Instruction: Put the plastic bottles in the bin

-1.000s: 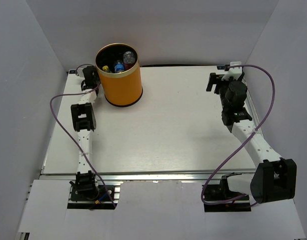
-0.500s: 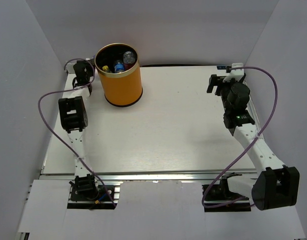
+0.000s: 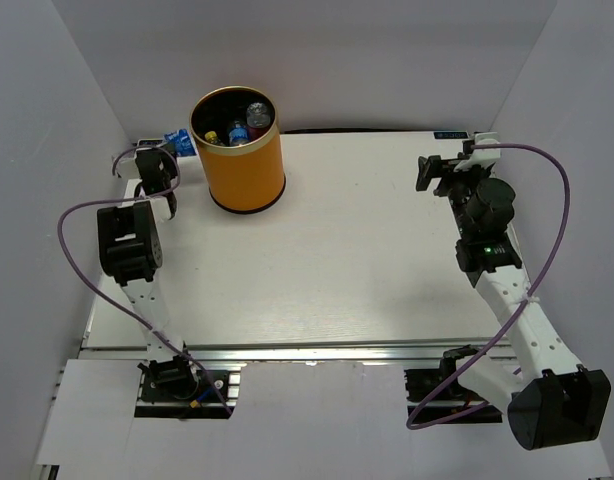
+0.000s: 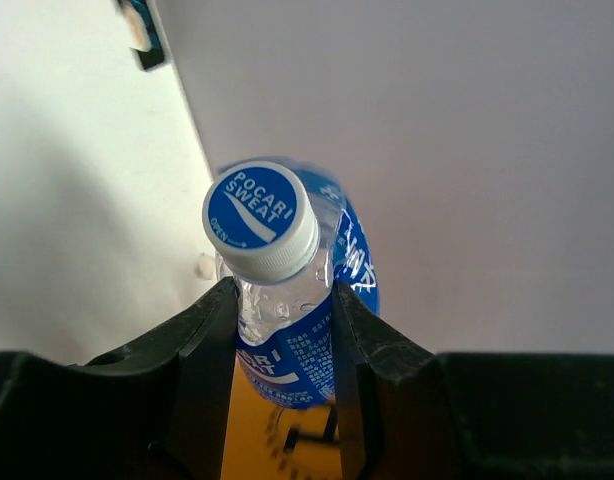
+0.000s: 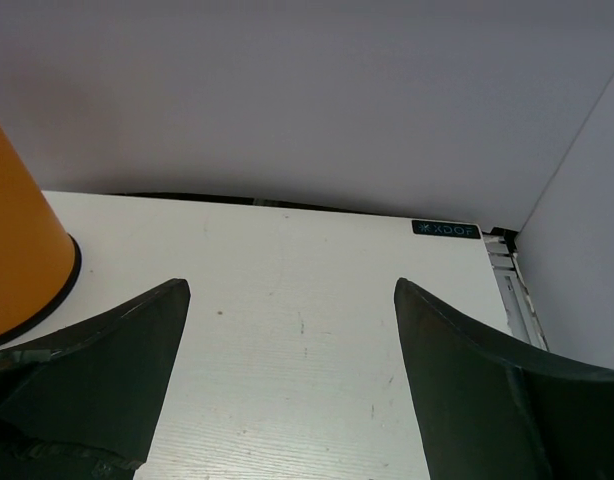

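From above, the tall orange-yellow cylindrical bin (image 3: pixel 245 170) is standing on the white table (image 3: pixel 337 260), several small plastic bottles (image 3: pixel 242 128) already lying inside; just left of the bin, the left tool (image 3: pixel 165 152) is holding a clear blue-labelled bottle (image 3: pixel 178 143). At the left wrist, its fingers (image 4: pixel 209 340) are clamping that bottle below the cap (image 4: pixel 260 218). At the right wrist, the right tool (image 5: pixel 287 300) is gaping wide, empty. Seemingly only this bottle is remaining.

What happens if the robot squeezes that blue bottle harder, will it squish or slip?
The blue-label bottle is thin clear plastic, so it would probably dent, not break. Its neck looks empty, so it is likely light. The left tool pinches its smooth round neck, so it might twist or slip.
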Robot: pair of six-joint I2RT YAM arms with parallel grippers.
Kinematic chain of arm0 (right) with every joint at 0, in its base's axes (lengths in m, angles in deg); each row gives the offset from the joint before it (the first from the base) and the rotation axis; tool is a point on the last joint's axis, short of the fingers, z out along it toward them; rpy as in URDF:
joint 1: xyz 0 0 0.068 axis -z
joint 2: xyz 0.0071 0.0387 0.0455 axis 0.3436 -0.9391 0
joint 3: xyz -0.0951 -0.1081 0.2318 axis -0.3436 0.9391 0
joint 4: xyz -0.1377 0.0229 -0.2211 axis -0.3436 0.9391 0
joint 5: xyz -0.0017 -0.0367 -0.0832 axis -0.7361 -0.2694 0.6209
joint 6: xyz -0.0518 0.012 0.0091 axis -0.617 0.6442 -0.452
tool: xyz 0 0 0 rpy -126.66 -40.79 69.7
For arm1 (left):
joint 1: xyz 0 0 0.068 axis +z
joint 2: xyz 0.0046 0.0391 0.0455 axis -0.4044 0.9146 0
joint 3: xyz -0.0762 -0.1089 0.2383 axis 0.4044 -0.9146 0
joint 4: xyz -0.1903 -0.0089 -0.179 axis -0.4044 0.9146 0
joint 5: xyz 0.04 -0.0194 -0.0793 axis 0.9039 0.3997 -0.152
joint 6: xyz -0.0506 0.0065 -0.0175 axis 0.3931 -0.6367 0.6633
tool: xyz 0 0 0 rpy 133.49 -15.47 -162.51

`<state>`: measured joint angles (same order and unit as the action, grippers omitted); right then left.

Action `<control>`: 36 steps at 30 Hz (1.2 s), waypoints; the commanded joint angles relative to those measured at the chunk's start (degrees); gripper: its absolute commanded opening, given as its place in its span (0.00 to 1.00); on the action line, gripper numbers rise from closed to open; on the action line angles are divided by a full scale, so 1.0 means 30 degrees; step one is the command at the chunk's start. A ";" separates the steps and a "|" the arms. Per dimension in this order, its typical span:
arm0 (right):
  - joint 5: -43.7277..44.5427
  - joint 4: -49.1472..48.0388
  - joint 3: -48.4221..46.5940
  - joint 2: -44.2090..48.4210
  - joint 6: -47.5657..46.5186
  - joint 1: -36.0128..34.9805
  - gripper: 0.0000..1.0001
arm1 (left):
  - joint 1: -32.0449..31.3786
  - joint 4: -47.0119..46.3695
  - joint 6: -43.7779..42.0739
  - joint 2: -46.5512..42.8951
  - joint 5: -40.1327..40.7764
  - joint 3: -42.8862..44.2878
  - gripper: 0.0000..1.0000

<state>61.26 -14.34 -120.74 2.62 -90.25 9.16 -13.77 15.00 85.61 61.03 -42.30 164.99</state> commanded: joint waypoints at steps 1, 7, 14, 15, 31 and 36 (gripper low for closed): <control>-0.0695 -0.0219 0.0062 0.0397 0.0308 0.0014 0.89 | -0.0140 -0.1931 -0.0840 -0.4390 0.1749 -0.2564 0.00; -0.1309 -0.0044 0.0150 0.0777 0.0834 0.0043 0.89 | -0.0140 -0.1610 -0.2540 -0.8903 0.3220 -0.6142 0.00; -0.1984 -0.0131 0.0443 0.1510 0.1304 0.0014 0.89 | -0.0198 0.0351 -0.4092 -1.3152 0.4127 -0.7725 0.00; -0.1984 -0.0132 0.0502 0.1569 0.1305 0.0014 0.90 | -0.0256 0.0149 -0.4240 -1.3533 0.4043 -0.7843 0.00; -0.2804 -0.0190 0.0590 0.1834 0.1597 0.0014 0.89 | -0.1515 0.3012 -0.8166 -1.4037 -0.1818 -0.4770 0.00; -0.2659 -0.0073 0.0561 0.2038 0.1539 -0.0015 0.89 | -0.1809 0.4218 -0.9104 -1.2602 -0.3543 -0.3043 0.35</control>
<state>53.24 -12.55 -118.94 7.37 -85.97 9.16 -18.49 24.33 60.95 21.71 -47.70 152.09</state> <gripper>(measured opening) 0.895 0.472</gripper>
